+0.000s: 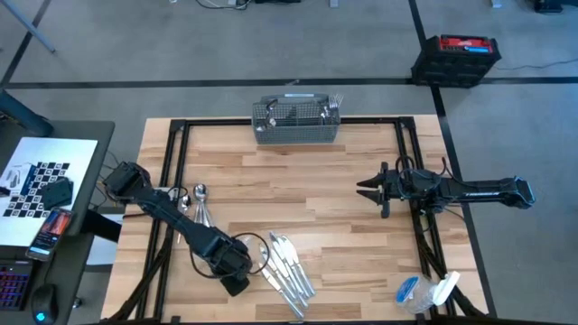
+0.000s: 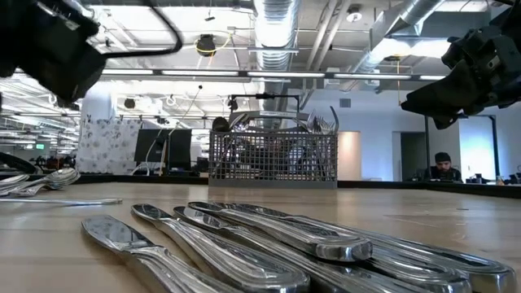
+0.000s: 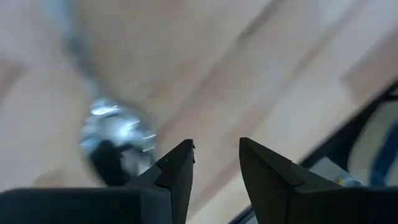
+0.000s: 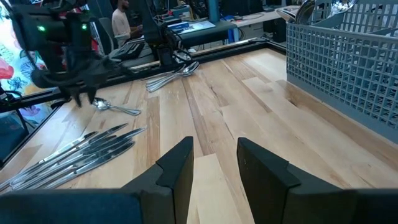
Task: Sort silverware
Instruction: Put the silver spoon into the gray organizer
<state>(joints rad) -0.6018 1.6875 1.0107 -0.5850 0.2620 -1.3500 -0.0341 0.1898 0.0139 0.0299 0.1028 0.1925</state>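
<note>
Though blurred — shiny round spoon (image 3: 117, 140)

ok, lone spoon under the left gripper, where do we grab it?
Grip the handle mid-length, straight from above, jaws across it. The spoon lies flat on the wood; the handle is slim and straight, the bowl wide and rounded. Left gripper hangs open by the bowl, so shift along.

No readable text, label, brand, number or sign anywhere in the four views. Only a checkered pattern on a white sheet (image 1: 41, 176) beside the table (image 1: 334, 194), and faint, illegible marks on a red-topped case (image 1: 462, 47) on the floor.
</note>
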